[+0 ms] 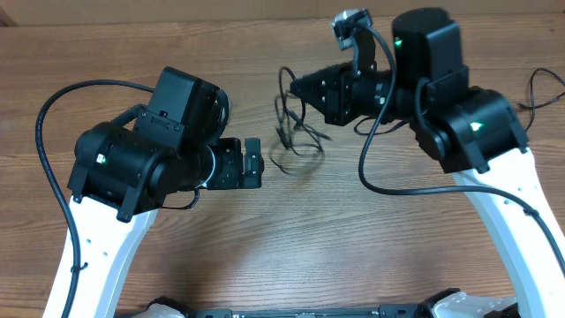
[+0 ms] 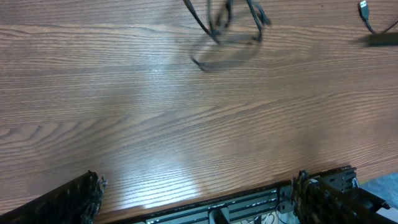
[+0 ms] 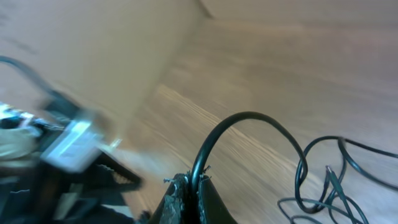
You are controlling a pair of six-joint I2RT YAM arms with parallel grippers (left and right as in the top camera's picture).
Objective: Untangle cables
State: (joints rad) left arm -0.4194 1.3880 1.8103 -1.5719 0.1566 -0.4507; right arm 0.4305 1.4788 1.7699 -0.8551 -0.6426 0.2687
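Note:
The cables (image 1: 296,132) are thin black cords hanging in a loose tangle from my right gripper, above the wooden table between the two arms. My right gripper (image 1: 296,87) hangs just above the tangle's far side. In the right wrist view it (image 3: 189,183) is shut on one black cable (image 3: 249,118), which arcs up and over and drops into the tangle (image 3: 323,196). My left gripper (image 1: 253,163) is open and empty, a little to the left of the tangle. In the left wrist view its fingers (image 2: 198,180) are spread wide, with the cables (image 2: 227,31) at the top of the frame.
Another thin black cord with a silver-tipped plug (image 2: 365,12) lies apart from the tangle. A thin black cord (image 1: 540,88) also shows at the far right. The table's front edge and a metal rail (image 2: 249,202) sit just below the left fingers.

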